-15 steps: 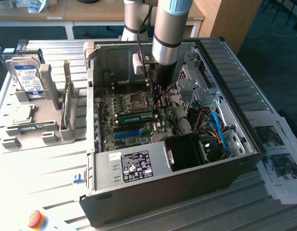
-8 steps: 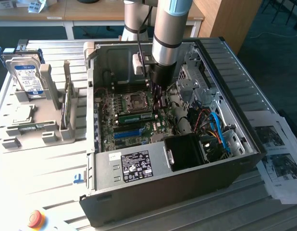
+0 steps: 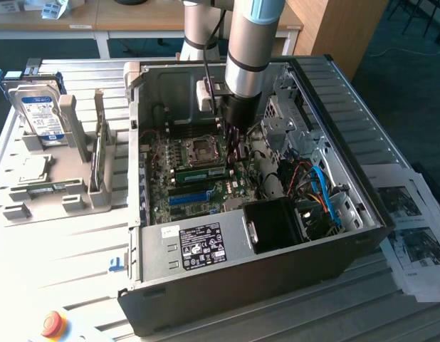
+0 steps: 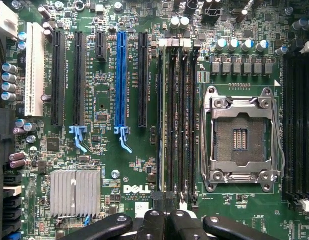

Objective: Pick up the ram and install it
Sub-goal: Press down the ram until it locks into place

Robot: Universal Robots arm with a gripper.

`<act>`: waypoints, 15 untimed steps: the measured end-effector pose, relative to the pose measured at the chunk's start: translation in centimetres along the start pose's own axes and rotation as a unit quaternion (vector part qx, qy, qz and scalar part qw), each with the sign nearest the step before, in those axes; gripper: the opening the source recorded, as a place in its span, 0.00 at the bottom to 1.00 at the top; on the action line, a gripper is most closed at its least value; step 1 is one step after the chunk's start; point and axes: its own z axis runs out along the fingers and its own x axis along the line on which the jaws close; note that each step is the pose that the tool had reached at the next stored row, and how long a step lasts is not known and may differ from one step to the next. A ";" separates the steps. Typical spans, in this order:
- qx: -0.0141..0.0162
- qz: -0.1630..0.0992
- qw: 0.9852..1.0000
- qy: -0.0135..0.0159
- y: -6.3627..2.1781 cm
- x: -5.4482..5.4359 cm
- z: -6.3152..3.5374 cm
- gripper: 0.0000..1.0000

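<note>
The ram [image 3: 202, 173] is a long green stick standing in a black slot of the motherboard [image 3: 170, 206], beside the empty processor socket [image 3: 203, 149]. In the wrist view the ram [image 4: 164, 125] shows edge-on as a thin pale line in the slot row. My gripper [image 3: 233, 151] reaches down into the open computer case, over the end of the ram towards the exterior view's right. Its black fingers [image 4: 152, 222] are shut together, with the gripper [image 4: 165, 207] just over that end. I cannot tell whether it touches the stick.
The case walls [image 3: 348, 128] and a bundle of cables [image 3: 316, 189] close in around the arm. A blue slot [image 4: 122, 85] and a heatsink [image 4: 74, 192] lie near the ram slots. Outside the case stand a grey rack [image 3: 70, 192], a hard drive [image 3: 38, 114], papers [image 3: 412, 228] and a red button [image 3: 53, 323].
</note>
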 end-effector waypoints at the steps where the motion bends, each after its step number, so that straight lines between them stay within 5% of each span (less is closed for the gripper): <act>1: 0.000 0.000 1.000 0.000 0.00 0.0 0.03 0.10; 15: 0.000 0.000 1.000 0.000 0.00 0.0 0.22 0.10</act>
